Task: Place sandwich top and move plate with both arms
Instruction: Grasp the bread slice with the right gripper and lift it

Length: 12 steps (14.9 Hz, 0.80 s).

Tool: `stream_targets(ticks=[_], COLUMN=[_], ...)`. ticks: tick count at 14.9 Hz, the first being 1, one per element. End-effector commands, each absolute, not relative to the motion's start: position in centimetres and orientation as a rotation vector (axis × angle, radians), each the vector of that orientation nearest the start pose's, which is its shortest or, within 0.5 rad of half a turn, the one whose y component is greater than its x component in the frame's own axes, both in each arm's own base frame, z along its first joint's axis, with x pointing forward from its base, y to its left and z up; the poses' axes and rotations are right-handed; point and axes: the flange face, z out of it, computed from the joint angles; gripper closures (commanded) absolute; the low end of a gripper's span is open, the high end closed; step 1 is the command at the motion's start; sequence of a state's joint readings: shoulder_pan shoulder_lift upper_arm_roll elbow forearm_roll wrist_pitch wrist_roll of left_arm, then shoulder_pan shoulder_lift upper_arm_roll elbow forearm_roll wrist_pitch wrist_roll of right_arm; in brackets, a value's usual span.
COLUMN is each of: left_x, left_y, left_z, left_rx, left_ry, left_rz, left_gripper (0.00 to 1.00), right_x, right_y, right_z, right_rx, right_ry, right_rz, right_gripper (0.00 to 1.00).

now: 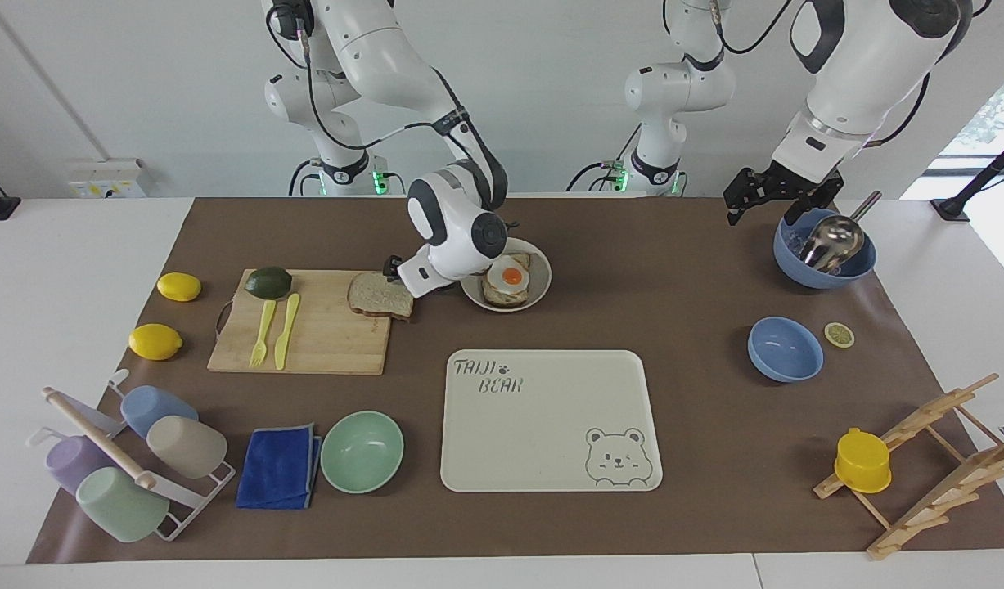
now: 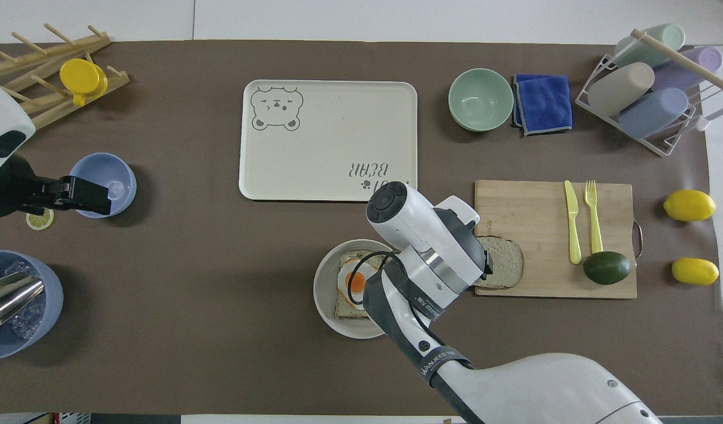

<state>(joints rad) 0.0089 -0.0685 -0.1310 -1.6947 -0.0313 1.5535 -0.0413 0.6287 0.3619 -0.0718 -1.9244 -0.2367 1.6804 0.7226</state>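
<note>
The sandwich top (image 1: pixel 379 296), a plain bread slice, lies on the wooden cutting board (image 1: pixel 321 335) at its corner nearest the plate; it also shows in the overhead view (image 2: pixel 505 268). The off-white plate (image 1: pixel 542 278) beside the board holds a toast slice with a fried egg (image 1: pixel 508 282). My right gripper (image 1: pixel 395 270) is low at the bread's edge that faces the plate, its fingers hidden by the wrist (image 2: pixel 449 259). My left gripper (image 1: pixel 763 209) waits, open and empty, in the air near the small blue bowl.
A knife, a fork and an avocado (image 1: pixel 267 282) lie on the board. The bear tray (image 1: pixel 551 425) lies farther from the robots than the plate. A mint-green bowl (image 1: pixel 362 451), blue cloth, cup rack, two lemons, a small blue bowl (image 1: pixel 784 349) and a wooden rack stand around.
</note>
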Motion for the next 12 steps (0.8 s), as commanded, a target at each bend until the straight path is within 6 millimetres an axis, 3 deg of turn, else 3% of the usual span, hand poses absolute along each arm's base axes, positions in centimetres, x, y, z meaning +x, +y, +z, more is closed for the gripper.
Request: stream_targets(ticks=[1, 2, 5, 8, 10, 12], left_x=[52.0, 52.0, 52.0, 52.0, 52.1, 52.1], left_y=[-6.5, -6.4, -6.3, -6.2, -6.3, -6.4], left_z=[60.7, 60.6, 60.7, 60.7, 60.6, 60.6], left_rx=[-3.136, -3.136, -3.135, -3.135, -3.135, -3.135], left_ry=[0.116, 0.114, 0.111, 0.107, 0.109, 0.109], left_rz=[0.112, 0.112, 0.11, 0.11, 0.112, 0.107], left_gripper=[0.0, 0.0, 0.0, 0.0, 0.0, 0.0], right_x=[47.0, 47.0, 47.1, 48.1, 48.8, 48.8], right_y=[26.3, 26.3, 26.7, 28.3, 30.8, 34.9], right_z=[27.8, 27.9, 28.1, 29.8, 32.5, 34.8], right_rx=[2.558, 2.558, 2.563, 2.587, 2.616, 2.634], right_ry=[-0.05, -0.052, -0.044, -0.015, 0.044, 0.099], right_rz=[-0.418, -0.419, -0.409, -0.373, -0.355, -0.331], right_gripper=[0.34, 0.46, 1.0, 1.0, 1.0, 1.0])
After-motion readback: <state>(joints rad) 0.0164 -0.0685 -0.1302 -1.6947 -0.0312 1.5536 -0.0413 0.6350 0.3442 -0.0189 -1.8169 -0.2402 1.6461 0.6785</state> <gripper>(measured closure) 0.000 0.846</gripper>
